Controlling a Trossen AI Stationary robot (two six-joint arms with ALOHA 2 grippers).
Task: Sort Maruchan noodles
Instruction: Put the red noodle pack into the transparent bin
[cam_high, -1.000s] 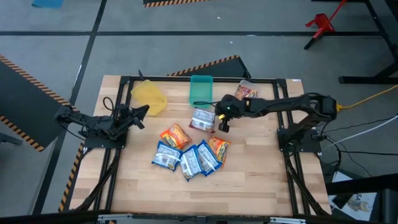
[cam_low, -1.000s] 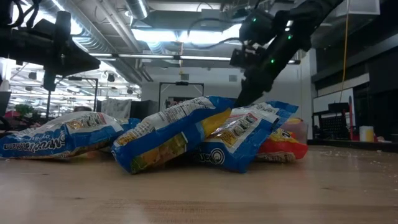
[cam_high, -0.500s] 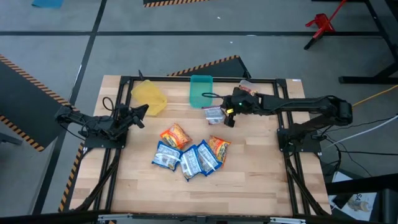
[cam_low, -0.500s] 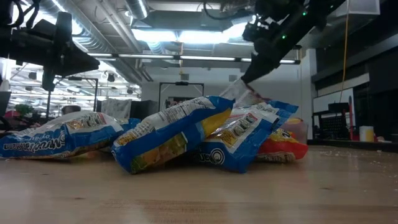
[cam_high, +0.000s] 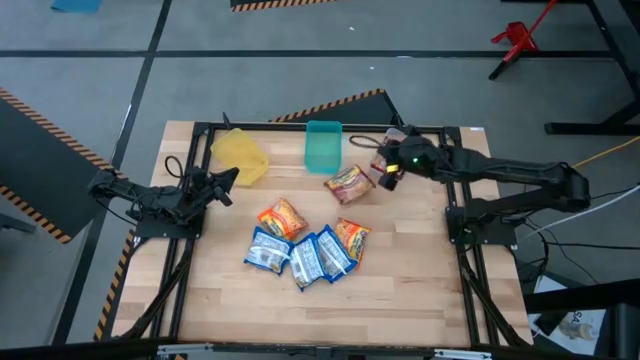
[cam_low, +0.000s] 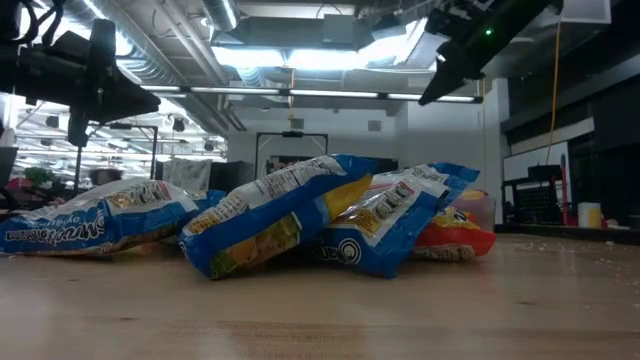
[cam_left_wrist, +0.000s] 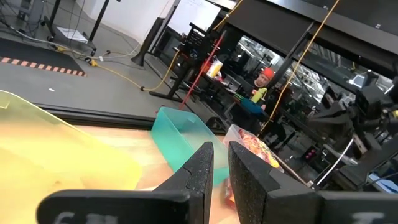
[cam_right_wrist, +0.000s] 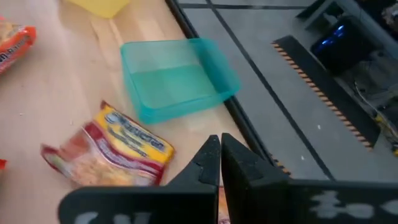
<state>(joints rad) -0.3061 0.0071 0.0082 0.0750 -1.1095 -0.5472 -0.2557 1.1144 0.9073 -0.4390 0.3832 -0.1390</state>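
A red packet is seen flat on the table just beside the teal bin; the right gripper is held nearby, fingers closed and empty. Light, crinkly and slippery, it is probably best pinched by an edge.

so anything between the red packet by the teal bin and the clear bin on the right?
Only the right gripper itself: it hangs, fingers shut, between the red packet and the clear bin. The teal bin sits off to the side, clear of that path.
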